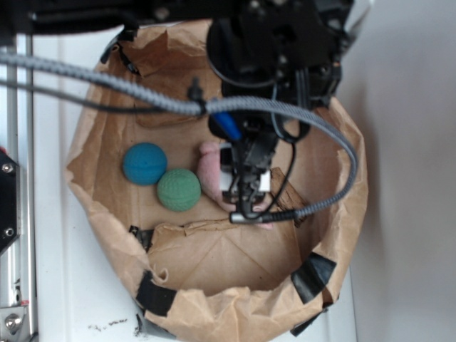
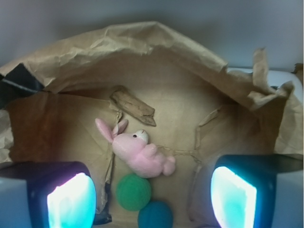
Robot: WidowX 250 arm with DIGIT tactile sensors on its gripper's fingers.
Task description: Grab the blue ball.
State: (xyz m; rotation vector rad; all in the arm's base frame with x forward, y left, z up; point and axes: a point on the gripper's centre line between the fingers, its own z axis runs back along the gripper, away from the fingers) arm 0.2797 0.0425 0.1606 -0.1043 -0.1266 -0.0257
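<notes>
Inside the crumpled brown paper bag (image 1: pixel 214 263), we hold our tool (image 1: pixel 246 187) wide open and empty above the pink plush rabbit (image 2: pixel 142 152), while the small dimpled teal-blue ball (image 1: pixel 144 164) lies off to one side, beyond the green dimpled ball (image 1: pixel 178 189).

Exterior overhead, wrist close inside, both showing paper bag (image 1: pixel 214 249)

Crumpled brown paper bag (image 1: pixel 214 285), green dimpled ball (image 1: pixel 178 189) inside, pink plush rabbit (image 2: pixel 142 154) beside it
</notes>
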